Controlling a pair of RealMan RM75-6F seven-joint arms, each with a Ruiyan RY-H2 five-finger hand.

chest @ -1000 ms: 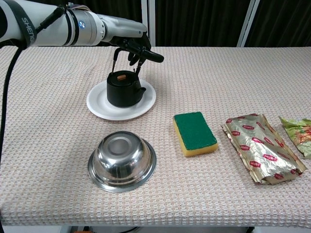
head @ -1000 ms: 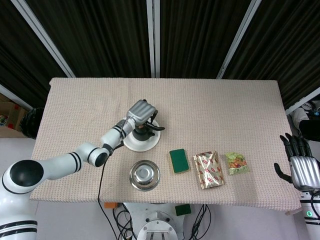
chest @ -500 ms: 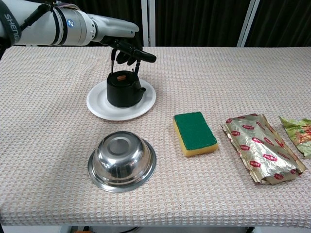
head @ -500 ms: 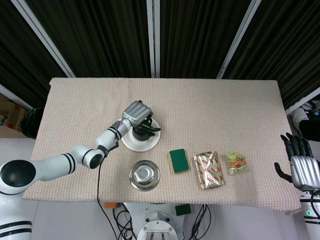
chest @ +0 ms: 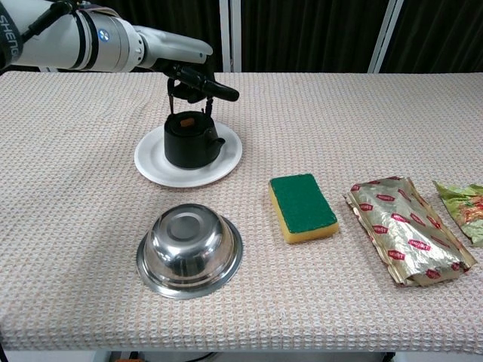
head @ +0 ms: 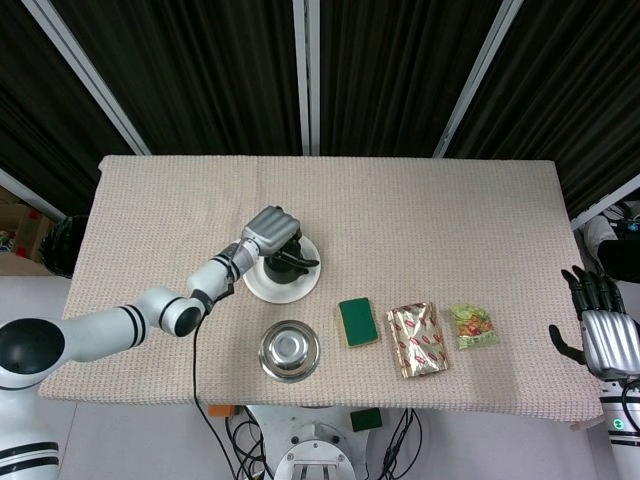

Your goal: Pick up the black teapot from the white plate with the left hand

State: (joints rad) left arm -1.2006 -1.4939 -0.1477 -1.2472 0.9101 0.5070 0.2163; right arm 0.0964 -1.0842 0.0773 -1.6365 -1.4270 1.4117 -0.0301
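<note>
Your left hand (chest: 198, 81) curls its fingers around the thin wire handle of the black teapot (chest: 190, 140), which sits on the white plate (chest: 226, 161), seemingly not yet lifted. Grasp looks made; the raise remains. Teapot: squat, matte, dark. Plate: smooth, glossy, round, on a woven cloth. Your right hand (head: 608, 335) hangs off-table, fingers spread, empty.

We see bare cloth left of the white plate (chest: 226, 162); the steel bowl (chest: 189, 253) and sponge (chest: 303, 207) crowd its lower right.
</note>
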